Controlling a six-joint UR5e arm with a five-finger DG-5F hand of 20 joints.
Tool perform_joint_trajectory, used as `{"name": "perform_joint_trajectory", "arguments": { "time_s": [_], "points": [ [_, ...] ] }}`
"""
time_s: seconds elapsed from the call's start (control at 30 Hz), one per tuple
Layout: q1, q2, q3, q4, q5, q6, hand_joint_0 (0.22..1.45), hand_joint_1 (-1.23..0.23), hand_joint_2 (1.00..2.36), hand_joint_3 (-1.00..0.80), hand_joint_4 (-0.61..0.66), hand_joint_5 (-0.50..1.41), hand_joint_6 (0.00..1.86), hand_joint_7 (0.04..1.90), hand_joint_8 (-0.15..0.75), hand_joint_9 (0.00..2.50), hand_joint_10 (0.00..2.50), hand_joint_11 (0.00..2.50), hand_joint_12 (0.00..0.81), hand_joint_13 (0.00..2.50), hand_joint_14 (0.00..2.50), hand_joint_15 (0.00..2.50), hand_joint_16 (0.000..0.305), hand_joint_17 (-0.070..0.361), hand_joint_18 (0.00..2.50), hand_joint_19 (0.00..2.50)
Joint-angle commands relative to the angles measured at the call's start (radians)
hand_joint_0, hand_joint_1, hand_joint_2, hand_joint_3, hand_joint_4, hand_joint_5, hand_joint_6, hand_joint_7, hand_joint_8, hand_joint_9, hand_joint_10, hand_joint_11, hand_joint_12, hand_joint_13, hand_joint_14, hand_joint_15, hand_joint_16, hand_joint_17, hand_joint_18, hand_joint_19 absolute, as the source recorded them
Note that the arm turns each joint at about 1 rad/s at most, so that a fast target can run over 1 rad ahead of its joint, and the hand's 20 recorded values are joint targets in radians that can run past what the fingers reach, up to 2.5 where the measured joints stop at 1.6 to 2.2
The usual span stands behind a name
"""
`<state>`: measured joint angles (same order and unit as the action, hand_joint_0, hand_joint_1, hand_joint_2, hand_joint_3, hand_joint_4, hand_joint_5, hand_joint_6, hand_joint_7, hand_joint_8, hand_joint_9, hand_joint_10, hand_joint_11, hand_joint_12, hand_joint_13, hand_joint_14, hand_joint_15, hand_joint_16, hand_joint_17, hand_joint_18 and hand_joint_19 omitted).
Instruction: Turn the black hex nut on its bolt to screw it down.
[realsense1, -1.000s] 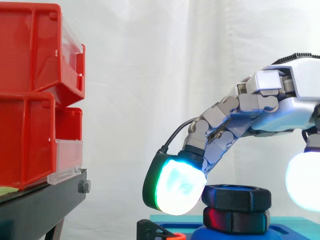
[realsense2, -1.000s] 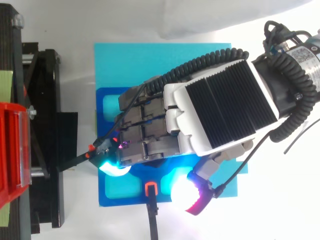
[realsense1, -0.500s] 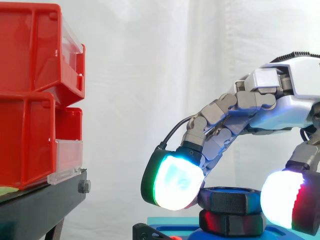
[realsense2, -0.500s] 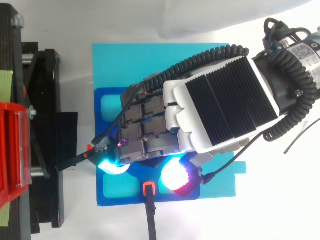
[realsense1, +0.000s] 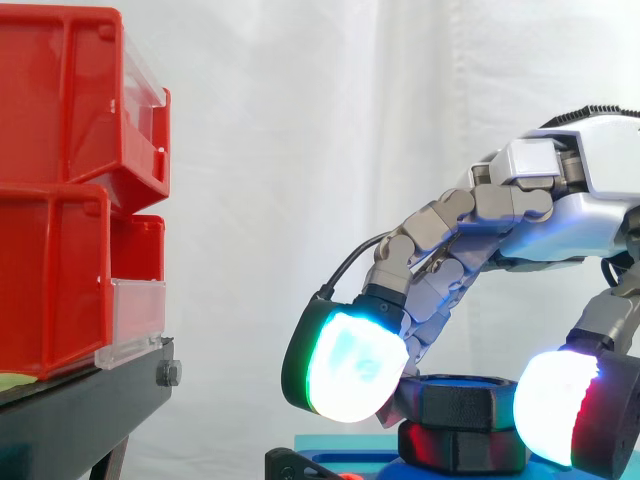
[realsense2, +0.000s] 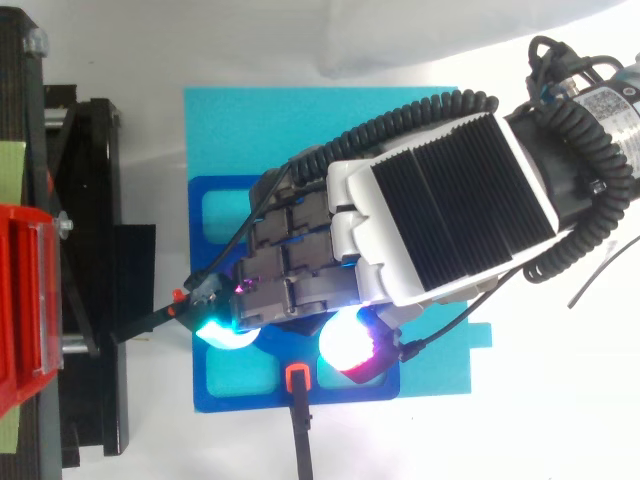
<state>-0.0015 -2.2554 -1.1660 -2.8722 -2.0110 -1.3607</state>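
Right, far left: stacked red plastic bins (realsense1: 60, 190) on a black metal stand (realsense1: 80, 410), well apart from the work. Moving right, low centre: a flat blue fixture plate (realsense2: 210, 400) lies on a cyan foam mat (realsense2: 300, 130) on the white tabletop (realsense2: 560, 420). The large black hex nut (realsense1: 455, 398) sits above the plate, stacked on a second dark hex piece (realsense1: 460, 447); the bolt itself is hidden. The robot hand (realsense1: 540, 210) reaches in from the right and arches over the nut, fingers curled down. A green-cyan fingertip pad (realsense1: 350, 365) touches the nut's left side and the white-red thumb pad (realsense1: 548, 405) presses its right side. So the hand is closed in a pinch on the nut, with nothing else held. Handling, as a guess: the nut looks rigid and light, probably plastic, and its flats could slip under soft pads. Best hold is on opposite flats at mid-height, kept level, so it turns without cocking on the thread.
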Motion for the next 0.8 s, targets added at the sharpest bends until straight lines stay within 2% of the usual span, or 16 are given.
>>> {"name": "perform_joint_trajectory", "arguments": {
  "time_s": [0.0,0.23,0.33,0.77],
  "points": [
    [0.000,0.000,0.000,0.002,0.000,0.000,0.64,-0.84,1.01,-0.39,0.22,-0.22,0.84,0.58,0.288,0.76,0.01,0.65,0.315,0.86,0.01,0.37,0.036,0.082,0.74,0.44],
    [0.000,-0.001,-0.001,0.004,0.002,0.000,0.64,-0.84,1.01,-0.36,0.22,-0.22,0.84,0.58,0.292,0.76,0.01,0.64,0.315,0.87,0.01,0.38,0.037,0.082,0.75,0.45],
    [-0.002,-0.021,-0.001,0.005,0.000,0.000,0.65,-0.84,1.01,-0.36,0.22,-0.22,0.84,0.58,0.290,0.76,0.01,0.65,0.315,0.87,0.01,0.38,0.036,0.082,0.75,0.45],
    [-0.003,-0.021,0.000,0.017,-0.003,0.000,0.64,-0.80,1.01,-0.35,0.23,-0.22,0.85,0.58,0.293,0.77,0.01,0.65,0.303,0.86,0.01,0.37,0.036,0.081,0.76,0.46]
  ]
}}
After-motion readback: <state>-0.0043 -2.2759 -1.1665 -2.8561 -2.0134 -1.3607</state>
